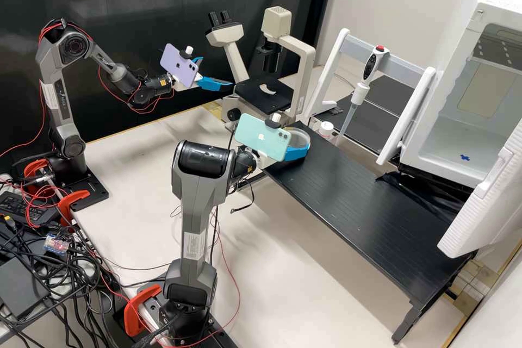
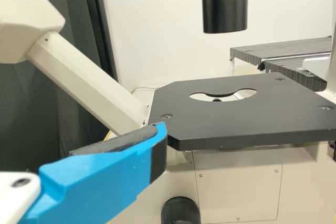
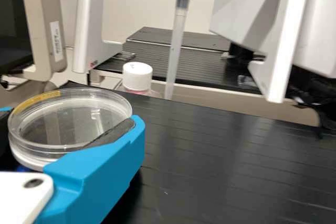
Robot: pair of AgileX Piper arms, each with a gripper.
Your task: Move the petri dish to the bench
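At the end of the long black slatted table (image 1: 370, 201) nearest the cream-coloured microscope (image 1: 302, 60), I have the round, clear plastic petri dish (image 3: 58, 124) clamped between the blue fingers of the right gripper (image 1: 300, 140). Its rim carries a yellow strip; whether its base touches the slats I cannot tell. A mint-green phone (image 1: 261, 136) is mounted just behind that gripper.

Near the dish, by the table's far long edge, I see a bottle with a white screw cap (image 3: 137, 76). Just beside it a white-and-grey pipette (image 1: 359, 92) with a long translucent tip hangs upright from a white frame (image 1: 337, 60). Along the same long edge, farther from the microscope, a white, box-shaped chamber (image 1: 451, 136) faces me with its ribbed white door (image 1: 489, 190) open.

My left gripper (image 1: 217, 72) is in the air beside the flat black microscope stage (image 1: 263, 93), near its front edge, its blue fingers apart and holding nothing. A lilac phone (image 1: 178, 65) sits behind them. Both arms rise from a pale tabletop (image 1: 147, 147).
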